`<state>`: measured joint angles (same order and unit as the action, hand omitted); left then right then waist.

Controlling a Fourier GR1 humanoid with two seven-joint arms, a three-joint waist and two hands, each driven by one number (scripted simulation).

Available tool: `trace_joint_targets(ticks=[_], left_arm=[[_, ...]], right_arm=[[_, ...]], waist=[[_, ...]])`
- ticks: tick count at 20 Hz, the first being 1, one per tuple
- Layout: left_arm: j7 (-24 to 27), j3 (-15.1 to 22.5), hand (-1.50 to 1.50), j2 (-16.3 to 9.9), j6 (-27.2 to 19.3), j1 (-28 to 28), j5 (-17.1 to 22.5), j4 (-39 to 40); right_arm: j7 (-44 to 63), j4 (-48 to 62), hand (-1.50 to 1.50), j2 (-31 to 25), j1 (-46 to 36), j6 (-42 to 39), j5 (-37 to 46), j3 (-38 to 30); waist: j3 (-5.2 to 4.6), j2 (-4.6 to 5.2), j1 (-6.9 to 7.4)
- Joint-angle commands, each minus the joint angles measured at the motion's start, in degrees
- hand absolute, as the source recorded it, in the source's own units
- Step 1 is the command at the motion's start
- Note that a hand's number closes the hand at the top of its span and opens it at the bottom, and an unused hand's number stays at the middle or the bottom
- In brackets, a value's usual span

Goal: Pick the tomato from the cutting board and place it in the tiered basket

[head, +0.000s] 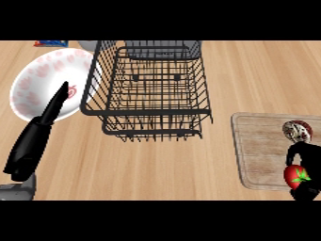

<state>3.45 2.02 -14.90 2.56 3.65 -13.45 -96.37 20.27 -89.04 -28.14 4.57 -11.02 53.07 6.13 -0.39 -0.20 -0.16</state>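
Note:
The red tomato (296,174) with a green stem sits in my right hand (318,165), whose black fingers curl round it at the lower right, over the front edge of the wooden cutting board (260,141). The black wire tiered basket (152,89) stands at the middle back of the counter, well to the left of the tomato. My left hand (39,134) rests at the left with straight fingers pointing up, holding nothing.
A white plate with a pink pattern (41,84) lies left of the basket, under my left fingertips. A round red and white object (298,130) lies on the cutting board just behind my right hand. A blue and red item (50,43) shows at the back left.

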Motion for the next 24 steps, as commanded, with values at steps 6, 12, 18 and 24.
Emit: trace_joint_targets(ticks=[6, 12, 18, 24], left_arm=[[1.99, 1.57, 0.0, 3.18, -1.45, 1.48, -3.41, 3.82], [1.45, 0.26, 0.0, 0.83, 1.53, 1.0, -1.21, 0.65], [-2.71, 0.27, 0.0, 1.73, 1.56, 1.6, -1.74, -0.9], [0.75, -1.97, 0.0, 0.84, 1.37, -1.68, -0.9, -0.67]], right_arm=[[-9.71, 4.66, 1.5, -2.69, -8.44, 3.45, 2.01, -3.49], [-28.4, 24.77, 1.5, -10.95, -24.35, 4.23, -4.19, -10.86], [-32.49, 27.09, 1.5, -11.43, -33.44, -2.92, -11.32, -15.31], [-32.36, 17.99, 1.5, -10.68, -33.91, -12.56, -23.17, -21.02]], waist=[[0.41, 0.31, 0.52], [0.51, 0.59, 2.1], [0.42, 0.19, 1.06], [0.34, -0.21, -0.19]])
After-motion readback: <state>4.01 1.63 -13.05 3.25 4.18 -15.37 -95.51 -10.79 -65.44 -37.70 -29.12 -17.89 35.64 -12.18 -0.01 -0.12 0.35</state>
